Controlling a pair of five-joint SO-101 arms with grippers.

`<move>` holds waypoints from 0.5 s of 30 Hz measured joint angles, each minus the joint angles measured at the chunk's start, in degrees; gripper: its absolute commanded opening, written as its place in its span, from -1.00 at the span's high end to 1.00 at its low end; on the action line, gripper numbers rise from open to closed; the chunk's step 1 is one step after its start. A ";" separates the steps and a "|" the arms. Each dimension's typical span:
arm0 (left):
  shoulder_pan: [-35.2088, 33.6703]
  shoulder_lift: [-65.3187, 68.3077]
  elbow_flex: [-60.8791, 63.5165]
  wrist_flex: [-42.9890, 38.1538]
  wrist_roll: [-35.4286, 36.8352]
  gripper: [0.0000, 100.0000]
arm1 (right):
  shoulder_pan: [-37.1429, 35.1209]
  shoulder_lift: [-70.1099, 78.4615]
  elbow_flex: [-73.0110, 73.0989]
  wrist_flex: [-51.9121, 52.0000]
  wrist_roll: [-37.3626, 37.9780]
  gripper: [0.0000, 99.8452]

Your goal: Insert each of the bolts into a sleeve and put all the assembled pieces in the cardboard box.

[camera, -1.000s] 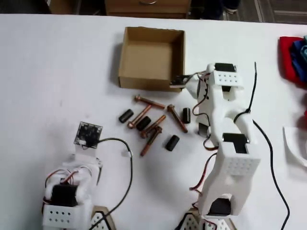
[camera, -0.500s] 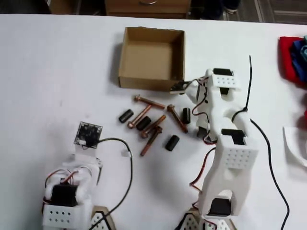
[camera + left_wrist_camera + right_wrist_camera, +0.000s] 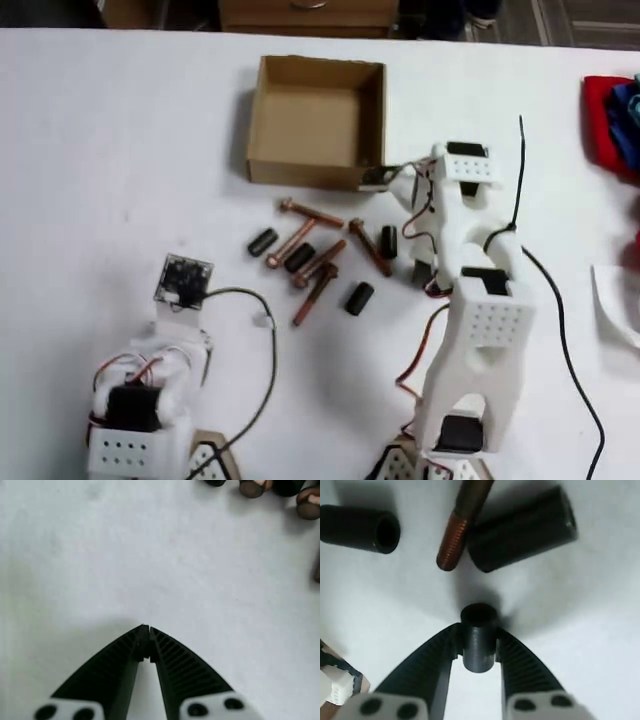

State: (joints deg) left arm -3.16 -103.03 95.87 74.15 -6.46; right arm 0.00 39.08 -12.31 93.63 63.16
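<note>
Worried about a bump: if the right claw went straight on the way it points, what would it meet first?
Likely the lying black sleeve, beside the bolt's threaded tip. Depth is unclear: the held sleeve in the right claw might touch the table first.

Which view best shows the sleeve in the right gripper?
The right wrist view: the right gripper is shut on the black sleeve, open end toward the camera. In the high view the right arm hangs beside the loose bolts and sleeves; the left wrist view faces the table elsewhere.

Bolts (image 3: 312, 214): coppery metal, threaded, slight sheen.
Sleeves (image 3: 359, 298): matt black, smooth, plastic-looking.
Cardboard box (image 3: 300, 170): plain brown card, matt.
Table (image 3: 120, 130): white, smooth, matt.
</note>
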 measured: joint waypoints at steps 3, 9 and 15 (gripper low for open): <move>0.00 0.00 0.00 0.00 0.00 0.93 | 0.00 -0.62 0.26 0.00 -6.86 0.96; 0.00 0.00 0.00 0.00 0.00 0.93 | -0.35 -1.85 0.26 0.44 -28.66 0.96; 0.00 0.00 0.00 0.00 0.00 0.93 | -1.41 -1.85 0.26 0.18 -32.97 0.95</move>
State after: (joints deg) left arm -3.16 -103.03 95.87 74.15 -6.46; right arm -1.41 37.23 -12.04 93.80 30.20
